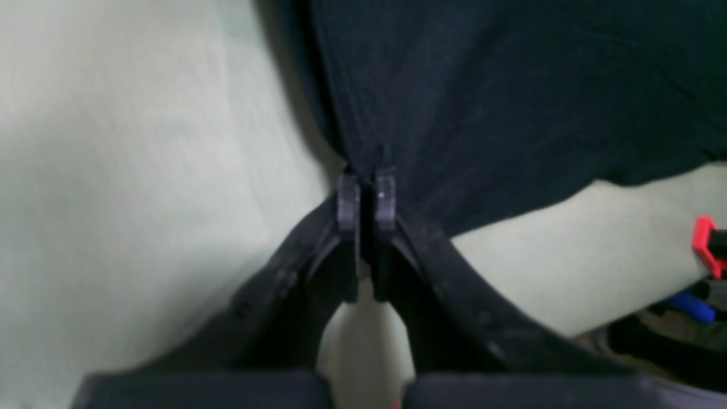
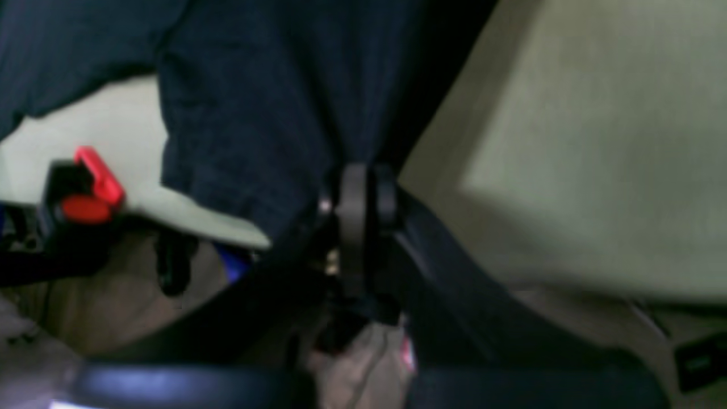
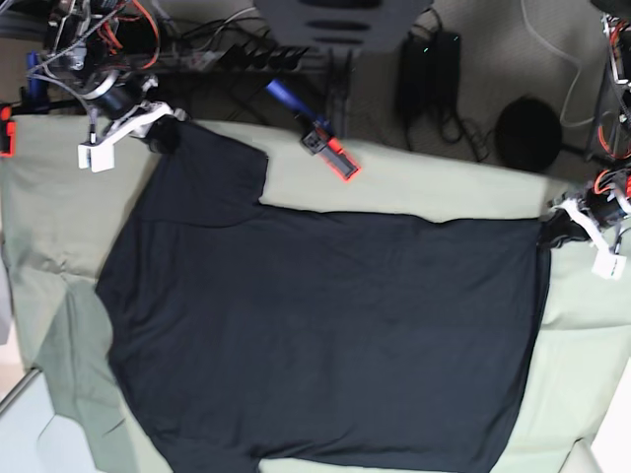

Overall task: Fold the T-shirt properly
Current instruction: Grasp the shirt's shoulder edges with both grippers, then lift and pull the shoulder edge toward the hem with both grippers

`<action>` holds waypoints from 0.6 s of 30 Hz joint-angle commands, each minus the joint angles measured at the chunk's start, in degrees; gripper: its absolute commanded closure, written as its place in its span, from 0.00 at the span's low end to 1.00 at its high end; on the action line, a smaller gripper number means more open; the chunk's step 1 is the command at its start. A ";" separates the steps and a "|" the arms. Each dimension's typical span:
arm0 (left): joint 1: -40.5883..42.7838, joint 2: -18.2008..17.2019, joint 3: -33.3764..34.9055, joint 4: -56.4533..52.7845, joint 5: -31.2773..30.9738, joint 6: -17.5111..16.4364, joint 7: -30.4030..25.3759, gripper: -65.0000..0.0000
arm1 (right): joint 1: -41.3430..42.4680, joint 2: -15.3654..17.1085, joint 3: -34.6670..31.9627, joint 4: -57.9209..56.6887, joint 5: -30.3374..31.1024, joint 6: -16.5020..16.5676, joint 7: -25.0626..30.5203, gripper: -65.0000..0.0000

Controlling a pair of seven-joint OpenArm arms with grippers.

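Closest to the left wrist camera, the left gripper is clenched on an edge corner of the T-shirt. Right gripper likewise pinches a bunched fold of the black cloth. From the base view, the T-shirt lies spread across the pale green sheet on the counter, filling the frame's centre. Soft, light and limp, it will likely sag and wrinkle between grips, so corners and hems look the best holds.
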 commanded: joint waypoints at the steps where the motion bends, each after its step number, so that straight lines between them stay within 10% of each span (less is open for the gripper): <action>1: 0.13 -1.29 -1.14 0.76 -1.16 -1.59 -0.31 1.00 | -1.03 1.03 0.79 1.70 0.96 2.82 -0.13 1.00; 18: 2.73 -3.50 -7.69 5.20 -16.94 -1.59 7.06 1.00 | -4.17 1.73 8.74 11.52 6.54 3.85 -3.13 1.00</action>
